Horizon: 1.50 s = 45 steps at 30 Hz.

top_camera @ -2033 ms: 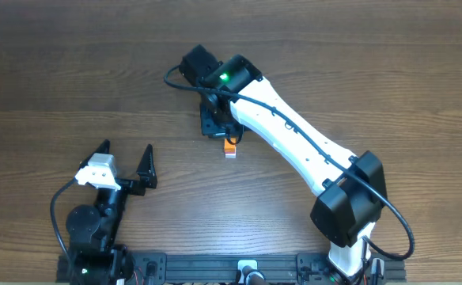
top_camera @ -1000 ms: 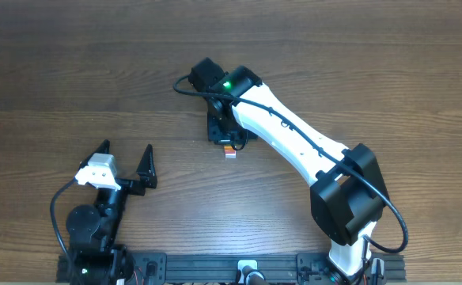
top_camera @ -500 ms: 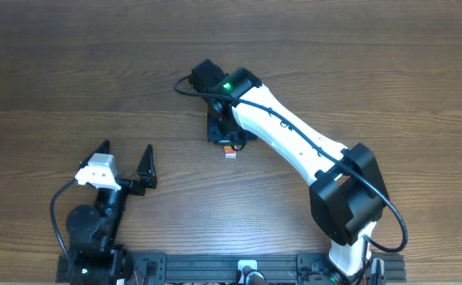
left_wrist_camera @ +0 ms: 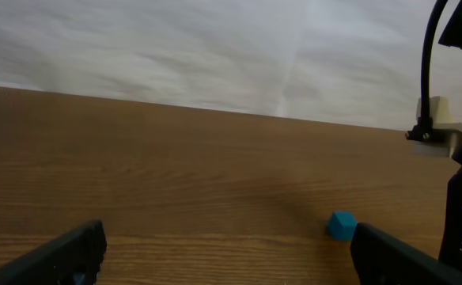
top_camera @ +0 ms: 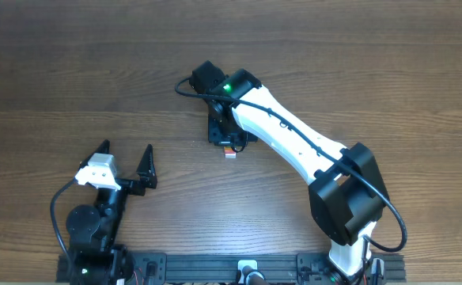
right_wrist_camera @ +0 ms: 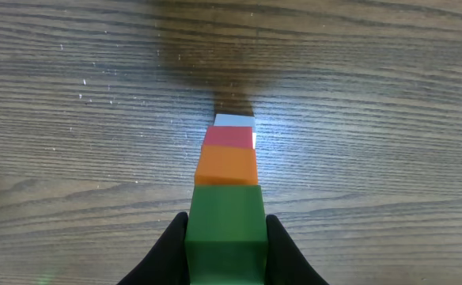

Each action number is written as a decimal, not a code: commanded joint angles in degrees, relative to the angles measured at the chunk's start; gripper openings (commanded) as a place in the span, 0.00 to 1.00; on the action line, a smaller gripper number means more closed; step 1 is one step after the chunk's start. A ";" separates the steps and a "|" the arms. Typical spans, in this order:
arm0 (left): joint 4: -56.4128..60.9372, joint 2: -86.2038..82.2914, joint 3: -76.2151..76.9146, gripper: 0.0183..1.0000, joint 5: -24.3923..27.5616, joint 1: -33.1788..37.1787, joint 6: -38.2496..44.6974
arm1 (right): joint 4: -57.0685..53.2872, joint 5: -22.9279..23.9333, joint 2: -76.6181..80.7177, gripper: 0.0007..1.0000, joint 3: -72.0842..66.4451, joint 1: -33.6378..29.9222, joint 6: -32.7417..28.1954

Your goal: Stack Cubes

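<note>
In the right wrist view my right gripper (right_wrist_camera: 225, 241) is shut on a green cube (right_wrist_camera: 225, 222). The green cube sits on top of a stack: an orange cube (right_wrist_camera: 226, 166), a red cube (right_wrist_camera: 229, 137) and a white cube (right_wrist_camera: 235, 121) at the bottom on the table. From above, my right gripper (top_camera: 227, 136) hides most of the stack (top_camera: 229, 151) at the table's middle. A blue cube (left_wrist_camera: 342, 225) lies on the wood in the left wrist view, near the right arm. My left gripper (top_camera: 126, 150) stands open near the front left, with nothing between its fingers.
The brown wooden table (top_camera: 373, 71) is bare around the stack. The right arm's white link (top_camera: 294, 146) crosses diagonally from the front right to the middle.
Over two seconds the right gripper came down toward the stack, covering more of it. In the last half second nothing has visibly moved. The left arm stayed still.
</note>
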 commanded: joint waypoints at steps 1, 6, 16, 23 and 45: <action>-0.02 -0.39 -0.31 1.00 0.74 0.35 0.63 | 0.70 -0.48 -0.57 0.01 -0.42 0.02 0.81; -0.02 -0.39 -0.31 1.00 0.74 0.35 0.63 | 0.74 -0.48 -0.46 0.01 -0.42 0.13 0.83; -0.02 -0.39 -0.31 1.00 0.74 0.35 0.63 | 0.72 -0.50 0.11 0.01 -0.42 0.20 0.85; -0.02 -0.39 -0.31 1.00 0.74 0.35 0.63 | 0.72 -0.48 0.17 0.01 -0.44 0.37 1.05; -0.02 -0.39 -0.31 1.00 0.74 0.35 0.63 | 1.64 -0.50 0.17 0.54 -1.66 0.66 1.29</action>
